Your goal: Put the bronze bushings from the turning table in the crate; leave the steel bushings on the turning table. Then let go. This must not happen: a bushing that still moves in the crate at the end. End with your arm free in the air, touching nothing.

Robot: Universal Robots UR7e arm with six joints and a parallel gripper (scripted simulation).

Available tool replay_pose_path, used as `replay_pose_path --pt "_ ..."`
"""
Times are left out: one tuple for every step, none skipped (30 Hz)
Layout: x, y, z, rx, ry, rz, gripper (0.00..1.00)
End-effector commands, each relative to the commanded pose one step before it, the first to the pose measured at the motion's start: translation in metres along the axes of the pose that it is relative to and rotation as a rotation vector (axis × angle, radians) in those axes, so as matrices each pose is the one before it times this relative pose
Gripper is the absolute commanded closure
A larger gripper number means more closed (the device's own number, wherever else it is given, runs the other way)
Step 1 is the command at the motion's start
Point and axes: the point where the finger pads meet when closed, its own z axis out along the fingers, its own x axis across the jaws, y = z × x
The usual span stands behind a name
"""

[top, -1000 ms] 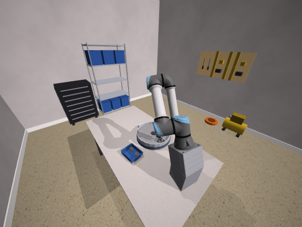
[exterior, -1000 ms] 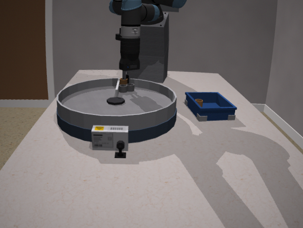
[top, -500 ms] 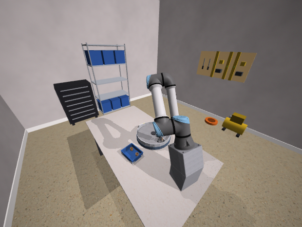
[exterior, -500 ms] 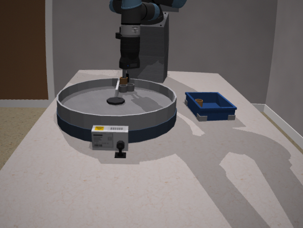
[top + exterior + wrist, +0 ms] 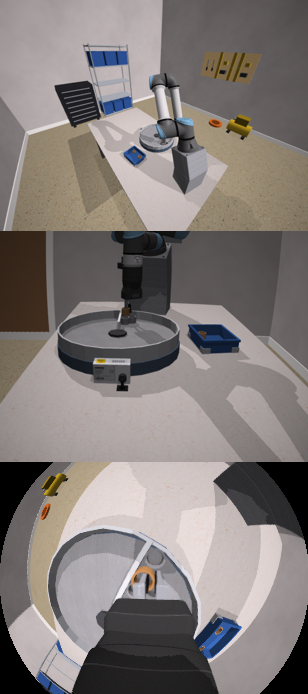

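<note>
- Top view: At centre, a grey-rimmed, blue-based round turning table (image 5: 146, 145) (image 5: 112, 354) (image 5: 51, 579) sits partly beneath the arm. Lower left of it, a blue rectangular crate (image 5: 128, 160) (image 5: 211, 345) (image 5: 232, 631) holds two short, orange-brown bronze bushings, one towards the back (image 5: 133, 151) and one towards the front (image 5: 139, 156).
- Exterior view: Upper centre, the black two-finger gripper (image 5: 163, 142) (image 5: 127, 306) (image 5: 150, 585) is clamped on another bronze bushing (image 5: 125, 312) (image 5: 143, 568), a hollow orange-brown cylinder held roughly upright above the turning table. Just below are two dull grey steel bushings (image 5: 124, 320) (image 5: 132, 319). The crate is at right.
- Wrist view: Near centre, the held bushing shows as an open orange ring, apparently pinched by its wall, one finger in the bore. It should be rigid, smallish but dense, and slippery; a square wall grip suits it. Lowering it gently before release should prevent rolling.
</note>
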Motion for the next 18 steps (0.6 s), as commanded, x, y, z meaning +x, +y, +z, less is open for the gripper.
replay_pose_path --pt "-0.00026 0.00021 -0.00448 -0.00044 -0.00096 -0.00019 1.0" --pt "0.0 0.0 -0.0015 0.00004 0.00003 0.00001 1.0" --pt "0.0 0.0 -0.0015 0.00004 0.00003 0.00001 1.0" --pt "0.0 0.0 0.0 0.0 0.0 0.0 1.0" --pt "0.0 0.0 0.0 0.0 0.0 0.0 1.0" --pt "0.0 0.0 0.0 0.0 0.0 0.0 1.0" --pt "0.0 0.0 0.0 0.0 0.0 0.0 1.0" --pt "0.0 0.0 0.0 0.0 0.0 0.0 1.0" --pt "0.0 0.0 0.0 0.0 0.0 0.0 1.0" --pt "0.0 0.0 0.0 0.0 0.0 0.0 1.0" --pt "0.0 0.0 0.0 0.0 0.0 0.0 1.0" --pt "0.0 0.0 0.0 0.0 0.0 0.0 1.0" --pt "0.0 0.0 0.0 0.0 0.0 0.0 1.0" --pt "0.0 0.0 0.0 0.0 0.0 0.0 1.0" --pt "0.0 0.0 0.0 0.0 0.0 0.0 1.0" --pt "-0.00004 0.00002 -0.00129 -0.00007 -0.00022 -0.00002 1.0" --pt "0.0 0.0 -0.0015 0.00004 0.00003 0.00001 1.0" --pt "0.0 0.0 -0.0015 0.00004 0.00003 0.00001 1.0"
